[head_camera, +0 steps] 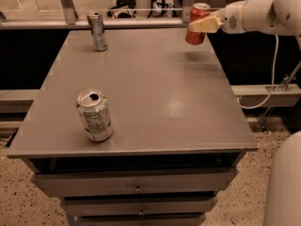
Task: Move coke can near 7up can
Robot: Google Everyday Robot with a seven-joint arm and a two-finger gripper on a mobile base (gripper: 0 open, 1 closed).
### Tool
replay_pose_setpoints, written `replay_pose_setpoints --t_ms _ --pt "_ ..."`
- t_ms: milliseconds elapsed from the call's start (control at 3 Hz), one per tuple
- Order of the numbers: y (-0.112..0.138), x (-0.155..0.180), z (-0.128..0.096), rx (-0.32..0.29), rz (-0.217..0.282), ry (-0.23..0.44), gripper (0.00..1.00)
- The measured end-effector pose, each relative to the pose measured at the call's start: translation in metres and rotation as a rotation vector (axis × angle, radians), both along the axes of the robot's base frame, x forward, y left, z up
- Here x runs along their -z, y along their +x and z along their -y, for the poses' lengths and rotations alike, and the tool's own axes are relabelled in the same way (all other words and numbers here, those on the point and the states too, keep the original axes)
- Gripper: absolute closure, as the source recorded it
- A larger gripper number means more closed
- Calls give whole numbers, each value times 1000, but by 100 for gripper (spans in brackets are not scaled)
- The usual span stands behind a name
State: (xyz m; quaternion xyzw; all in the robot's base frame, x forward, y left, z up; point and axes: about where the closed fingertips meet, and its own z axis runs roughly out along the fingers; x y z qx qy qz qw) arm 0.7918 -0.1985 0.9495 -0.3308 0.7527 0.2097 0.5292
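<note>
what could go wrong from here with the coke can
The gripper holds the coke can at the far right corner of the table; a slip there could send it off the edge. The 7up can stands near the front left edge, so a bump on arrival might topple it. The slim grey can, far left, could be mistaken for the target.

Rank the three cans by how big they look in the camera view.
1. 7up can, largest, but nearest the camera.
2. coke can, held by the hand above the far right of the table.
3. slim silver can, narrower; heights look alike.
</note>
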Motion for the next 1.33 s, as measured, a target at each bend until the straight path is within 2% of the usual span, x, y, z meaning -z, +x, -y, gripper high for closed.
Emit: replay_pose_setpoints --t_ms 333,1000,1333 --pt "-40 -26 -3 -79 1 10 100" --pt "-42 -28 -11 -109 -2 24 100" --pt "-52 -34 -20 -135 22 52 100"
